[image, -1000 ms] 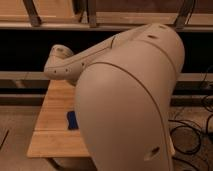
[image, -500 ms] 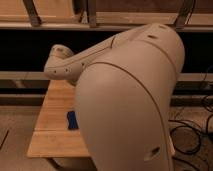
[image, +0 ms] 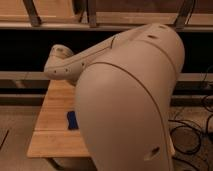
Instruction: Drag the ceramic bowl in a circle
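Across most of the view we see only the robot's own arm [image: 130, 100], its pale rounded shell standing between the camera and the work. A slimmer link [image: 62, 65] reaches off to the left above the wooden tabletop [image: 50, 117]. Of what lies on that tabletop we make out just the edge of a small dark blue thing [image: 72, 120] peeking from behind the shell. The ceramic bowl shows nowhere, so we take it to sit somewhere behind the arm, and we cannot say on which part of the wood. The claw is out of sight as well, hidden by the shell or outside the view, and we cannot tell whether it is released or clenched on anything. We judge the task to be at its approach, with no dragging to be seen. The next move calls for bringing the claw down to the bowl's rim, making firm contact, then sweeping the bowl round on the wood without tipping it or knocking the blue thing.
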You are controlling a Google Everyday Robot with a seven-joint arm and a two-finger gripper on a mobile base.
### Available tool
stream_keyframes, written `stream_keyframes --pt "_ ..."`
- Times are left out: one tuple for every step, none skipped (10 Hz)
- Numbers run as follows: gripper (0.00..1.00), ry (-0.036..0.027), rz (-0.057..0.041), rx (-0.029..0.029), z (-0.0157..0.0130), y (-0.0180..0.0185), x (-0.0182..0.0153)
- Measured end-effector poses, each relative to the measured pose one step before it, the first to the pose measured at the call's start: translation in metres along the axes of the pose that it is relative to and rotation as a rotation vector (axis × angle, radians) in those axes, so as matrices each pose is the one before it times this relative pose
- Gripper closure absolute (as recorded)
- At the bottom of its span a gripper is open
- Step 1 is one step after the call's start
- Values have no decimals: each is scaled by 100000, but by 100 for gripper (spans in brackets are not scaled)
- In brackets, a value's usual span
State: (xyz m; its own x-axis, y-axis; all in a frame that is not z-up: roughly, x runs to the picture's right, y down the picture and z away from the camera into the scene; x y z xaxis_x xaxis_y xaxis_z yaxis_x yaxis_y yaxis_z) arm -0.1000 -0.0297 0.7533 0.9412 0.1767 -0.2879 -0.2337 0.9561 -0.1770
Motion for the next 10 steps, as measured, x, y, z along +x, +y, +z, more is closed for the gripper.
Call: stream_keyframes --pt "20 -709 -427 -13 2 -28 -319" --pt "20 -800 -1166 -682 150 148 -646" --pt "20 -1803 -1443 -2372 564 569 -1307" --pt "20 -1692 -389 -3947 1095 508 -959" --pt "20 -265 1317 -2173 651 -84 377" --pt "20 288 2622 -2039 617 -278 1069" --pt "20 497 2875 -1196 365 -388 1202" --pt "20 1299 4646 -748 286 -772 2154" --pt "20 897 3543 -429 140 -483 1530" --pt "20 419 4880 -1306 396 -406 1859"
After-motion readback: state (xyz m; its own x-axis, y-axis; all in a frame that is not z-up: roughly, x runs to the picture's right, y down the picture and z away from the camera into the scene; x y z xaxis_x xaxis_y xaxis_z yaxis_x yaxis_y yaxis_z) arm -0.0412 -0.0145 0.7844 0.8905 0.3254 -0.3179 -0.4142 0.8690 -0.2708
